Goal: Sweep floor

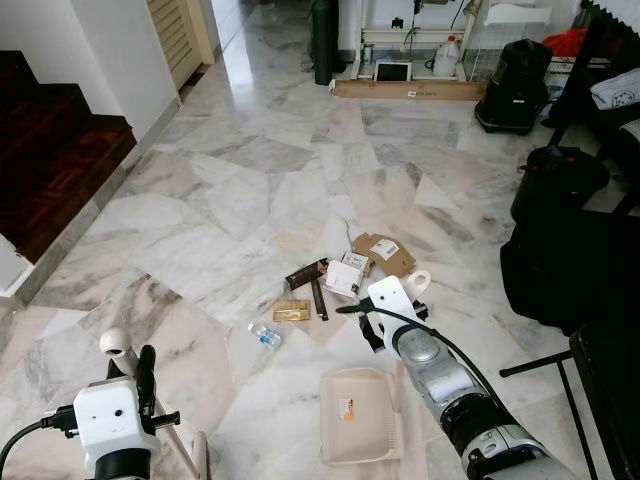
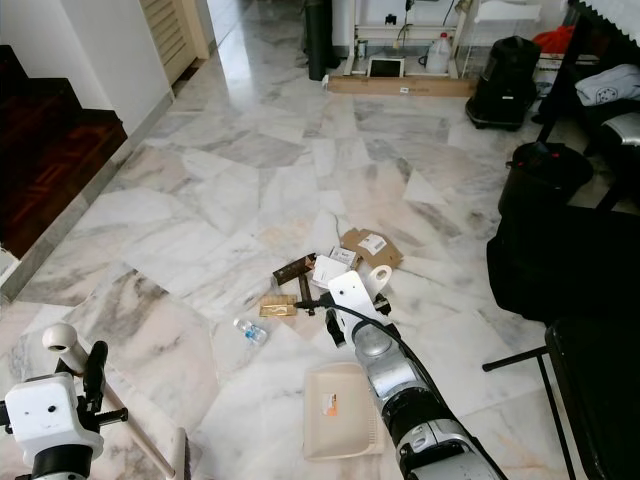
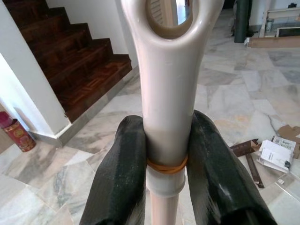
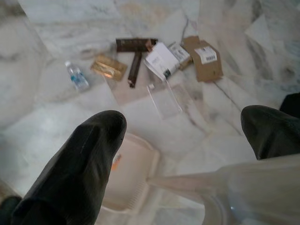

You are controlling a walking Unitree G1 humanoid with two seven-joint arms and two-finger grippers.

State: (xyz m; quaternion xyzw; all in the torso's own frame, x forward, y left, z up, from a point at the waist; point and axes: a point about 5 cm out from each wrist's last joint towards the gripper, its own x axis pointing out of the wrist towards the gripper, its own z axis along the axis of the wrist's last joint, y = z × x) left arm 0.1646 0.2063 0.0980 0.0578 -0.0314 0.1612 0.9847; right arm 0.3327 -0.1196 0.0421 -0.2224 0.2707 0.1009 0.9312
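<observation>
left gripper (image 3: 166,164): clenching the beige broom handle (image 3: 168,93) just below its hanging loop, both black fingers (image 3: 122,173) pressing against the shaft; sitting at 7 o'clock in the head views.
right gripper (image 4: 187,140): fingers spread wide, the translucent dustpan handle (image 4: 234,187) crossing in front of the right one; cannot tell whether they are touching it.
right arm (image 1: 440,380): reaching forward at 5 o'clock, wrist sitting over the near edge of the litter.
dustpan (image 1: 360,415): beige, lying flat on the marble floor (image 1: 250,180) at 6 o'clock, just left of the right arm.
litter pile: lying mid-floor, just beyond the dustpan; brown cardboard piece (image 1: 385,252) with label, white paper packet (image 1: 343,278), 2 dark brown strips (image 1: 305,273), gold wrapper (image 1: 292,311).
water bottle (image 1: 265,336): small, clear, lying on its side at 8 o'clock from the pile, apart from it.
stairs (image 1: 50,150): dark wood, at 10 o'clock.
black bin (image 1: 513,85): standing at 1 o'clock near the far wall.
</observation>
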